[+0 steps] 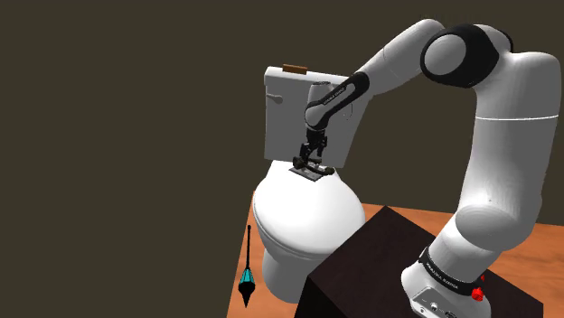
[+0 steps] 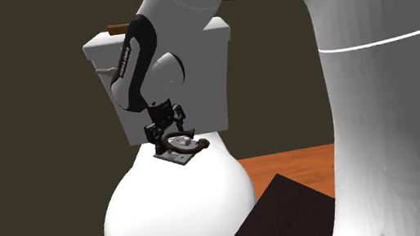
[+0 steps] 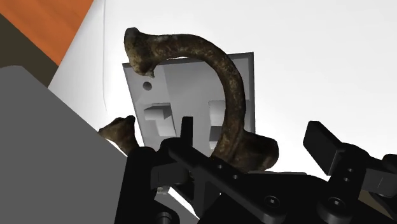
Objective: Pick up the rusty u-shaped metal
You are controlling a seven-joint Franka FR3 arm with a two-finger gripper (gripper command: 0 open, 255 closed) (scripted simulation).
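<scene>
Rusty brown U-shaped metal piece (image 3: 226,70) lies on a small grey plate (image 3: 184,83) atop the white toilet lid (image 2: 171,216), near the tank (image 2: 210,80). Black gripper (image 3: 252,127) unclenched, fingers straddling one end. Judged stiff, rough, not fragile; pinch across that leg.

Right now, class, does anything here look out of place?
Yes: a rusty U-shaped metal piece lies across a small grey plate on the white toilet lid, just before the tank. Neither normally belongs on a toilet.
</scene>
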